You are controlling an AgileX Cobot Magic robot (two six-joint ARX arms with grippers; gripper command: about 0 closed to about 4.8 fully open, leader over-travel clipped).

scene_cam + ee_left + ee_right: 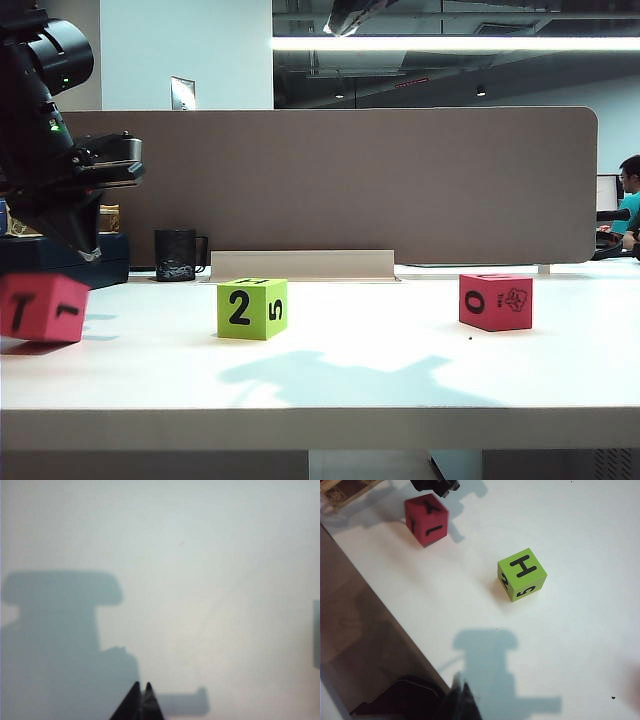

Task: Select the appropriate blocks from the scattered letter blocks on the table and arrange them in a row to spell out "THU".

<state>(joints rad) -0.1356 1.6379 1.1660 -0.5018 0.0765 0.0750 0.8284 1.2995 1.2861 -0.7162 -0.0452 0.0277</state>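
Observation:
On the white table (380, 370) are three letter blocks. A red block showing T (40, 308) lies at the far left, a lime green block (252, 308) showing 2 and 5 sits left of centre, and a red block (495, 300) showing 0 sits to the right. My left gripper (85, 248) hangs beside the T block; its tips (141, 686) are shut with nothing between them, over bare table. My right gripper (461, 687) is shut and empty; its camera sees the green block with H on top (521, 574) and the red block (426, 520).
A brown-grey partition panel (350, 180) runs along the back. In front of it stand a black mug (180, 255) and a dark blue box (100, 262). The table's front edge (320, 425) is near the camera. A person (628, 195) sits at the far right.

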